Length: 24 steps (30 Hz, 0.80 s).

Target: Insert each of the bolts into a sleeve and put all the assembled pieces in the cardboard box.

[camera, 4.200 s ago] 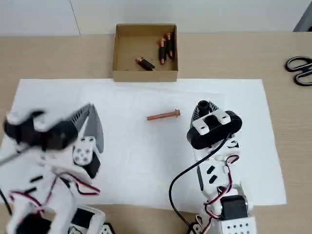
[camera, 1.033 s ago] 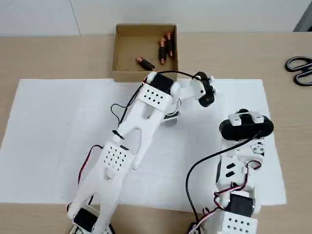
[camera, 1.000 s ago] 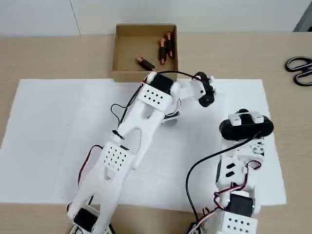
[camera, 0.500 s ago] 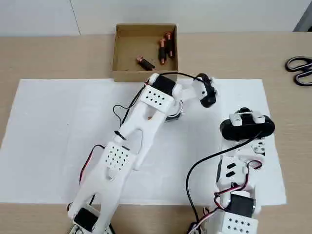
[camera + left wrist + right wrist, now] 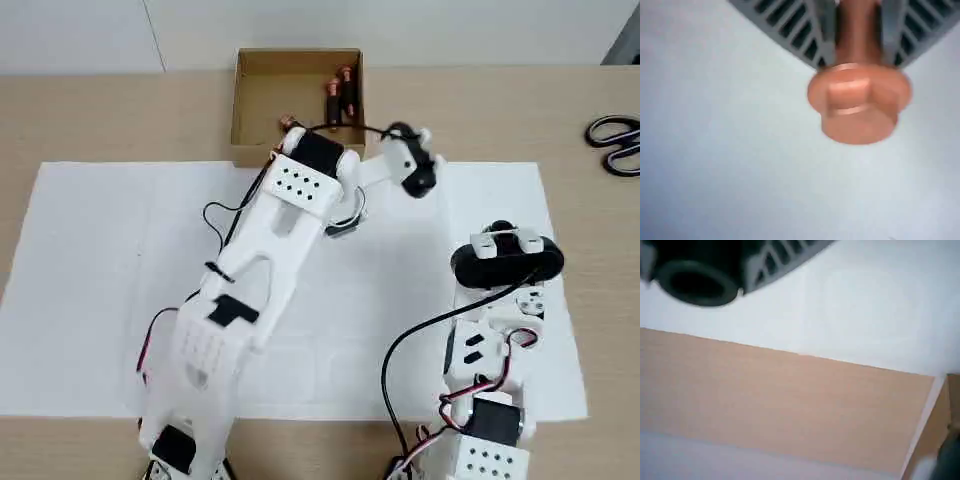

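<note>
The left hand (image 5: pixel 858 27) is clenched on a copper bolt (image 5: pixel 859 102), gripping its shank with the flanged head jutting out over the white paper (image 5: pixel 100 250). That arm stretches toward 12 o'clock, its wrist just short of the cardboard box (image 5: pixel 262 100), where assembled pieces (image 5: pixel 340 95) lie. At about 4 o'clock on the tabletop (image 5: pixel 120 110), the right hand (image 5: pixel 705 262) grasps a black sleeve (image 5: pixel 695 284), open end showing. The step looks like mating this pair. Next the hands must meet, with the shank's free end lined up on the sleeve's bore and pushed home.
</note>
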Tool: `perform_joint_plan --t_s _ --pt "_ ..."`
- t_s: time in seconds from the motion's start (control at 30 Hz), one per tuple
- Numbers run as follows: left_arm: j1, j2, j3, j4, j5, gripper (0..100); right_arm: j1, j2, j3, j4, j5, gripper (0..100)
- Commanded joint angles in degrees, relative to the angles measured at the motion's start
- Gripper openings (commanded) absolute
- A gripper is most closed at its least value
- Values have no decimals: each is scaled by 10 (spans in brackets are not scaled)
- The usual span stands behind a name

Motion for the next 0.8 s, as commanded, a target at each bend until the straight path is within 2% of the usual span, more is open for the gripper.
perform_joint_plan --t_s 0.0,0.2,0.37,0.5,0.63,0.77 --pt "5 -145 7 9 40 6 0 -9 -30 -10 -2 4" --pt "2 -301 7 7 173 6 -82 -9 -7 -11 -2 4" --pt "-37 -392 8 7 270 6 -179 -9 -6 -16 -18 4" --pt "-46 -448 44 5 279 6 -247 -9 -7 -24 -72 4" --pt "-46 -520 73 4 280 6 -294 -9 -6 -113 -80 4" --pt "-42 -583 95 -12 280 6 -299 -9 -5 -208 -78 4"
